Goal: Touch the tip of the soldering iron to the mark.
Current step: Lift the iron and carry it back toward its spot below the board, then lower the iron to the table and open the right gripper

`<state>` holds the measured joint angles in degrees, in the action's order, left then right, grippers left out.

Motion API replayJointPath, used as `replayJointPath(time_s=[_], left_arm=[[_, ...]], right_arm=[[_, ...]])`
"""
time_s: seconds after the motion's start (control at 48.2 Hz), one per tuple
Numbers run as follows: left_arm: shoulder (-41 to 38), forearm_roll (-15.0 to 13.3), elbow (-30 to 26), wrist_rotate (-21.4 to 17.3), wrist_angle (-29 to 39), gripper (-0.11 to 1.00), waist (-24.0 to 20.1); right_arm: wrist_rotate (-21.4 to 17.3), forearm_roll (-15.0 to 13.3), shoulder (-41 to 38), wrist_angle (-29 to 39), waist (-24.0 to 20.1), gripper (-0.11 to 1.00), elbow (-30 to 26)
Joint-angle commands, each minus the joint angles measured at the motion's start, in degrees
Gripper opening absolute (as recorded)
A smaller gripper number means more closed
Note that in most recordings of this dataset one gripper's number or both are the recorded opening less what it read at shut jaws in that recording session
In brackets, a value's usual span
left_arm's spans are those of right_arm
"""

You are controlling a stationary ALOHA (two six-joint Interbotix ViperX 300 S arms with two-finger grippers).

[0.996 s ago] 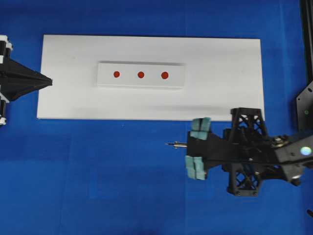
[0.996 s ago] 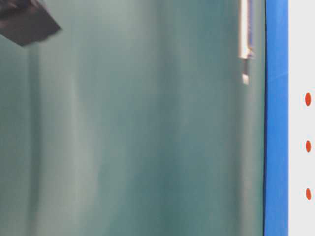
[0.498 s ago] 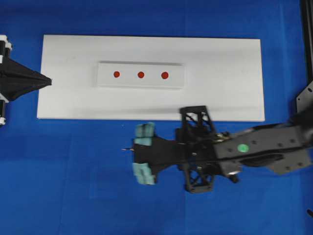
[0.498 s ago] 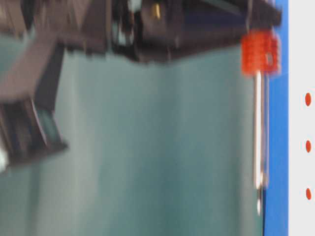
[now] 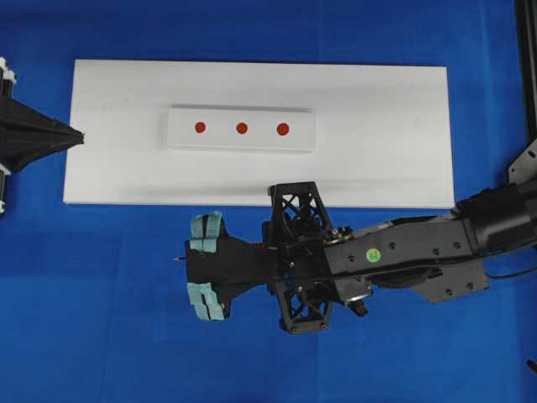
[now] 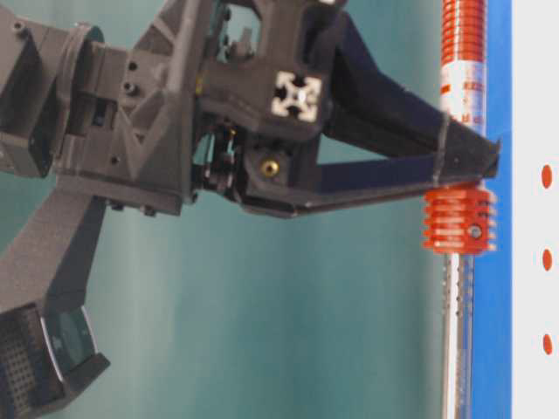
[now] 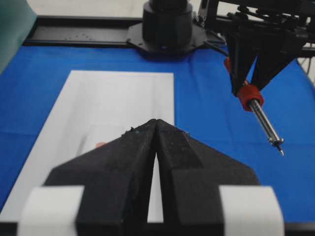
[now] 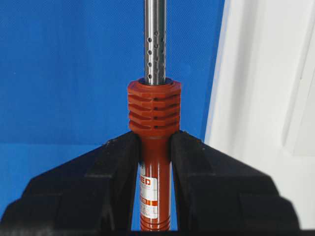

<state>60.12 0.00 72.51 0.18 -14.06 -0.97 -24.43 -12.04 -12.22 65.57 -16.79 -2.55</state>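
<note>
The right hand (image 8: pixel 154 147) is clenched on the iron (image 8: pixel 154 113); its wrist view shows both black fingers (image 8: pixel 118 167) pressed against the red handle just behind the ribbed collar, with the perforated metal shaft running up over blue table (image 8: pixel 64 73) beside the white board (image 8: pixel 256 98). From overhead the arm hides the handle, and only the thin tip (image 5: pixel 179 259) pokes out to the left, over the table and clear of the board (image 5: pixel 377 159). That view shows all three red marks (image 5: pixel 242 128) on the raised strip (image 5: pixel 302 130), well apart from the tip. The table-level view shows the collar (image 6: pixel 459 223) and shaft near the board's edge. The left hand (image 7: pixel 156 129) is pinched together with nothing in it, pointing at the board's left end.
</note>
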Motion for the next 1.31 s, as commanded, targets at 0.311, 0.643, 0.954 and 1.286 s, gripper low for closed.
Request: replayJointPath(time_s=[0.311, 0.643, 0.954, 1.286], left_arm=[[-0.2, 0.1, -0.9, 0.2, -0.1, 0.0, 0.0], [-0.2, 0.1, -0.9, 0.1, -0.1, 0.0, 0.0], [-0.2, 0.1, -0.9, 0.1, -0.1, 0.0, -0.1], [-0.3, 0.2, -0.8, 0.1, 0.1, 0.0, 0.0]], right_arm=[[-1.0, 1.8, -1.3, -9.1, 0.2, 0.06, 3.7], [-7.0, 2.8, -5.2, -21.9, 0.2, 0.06, 10.5], [-8.1, 4.0, -7.8, -30.5, 0.2, 0.06, 13.1], [-8.1, 5.4, -9.6, -31.8, 0.2, 0.06, 13.2]])
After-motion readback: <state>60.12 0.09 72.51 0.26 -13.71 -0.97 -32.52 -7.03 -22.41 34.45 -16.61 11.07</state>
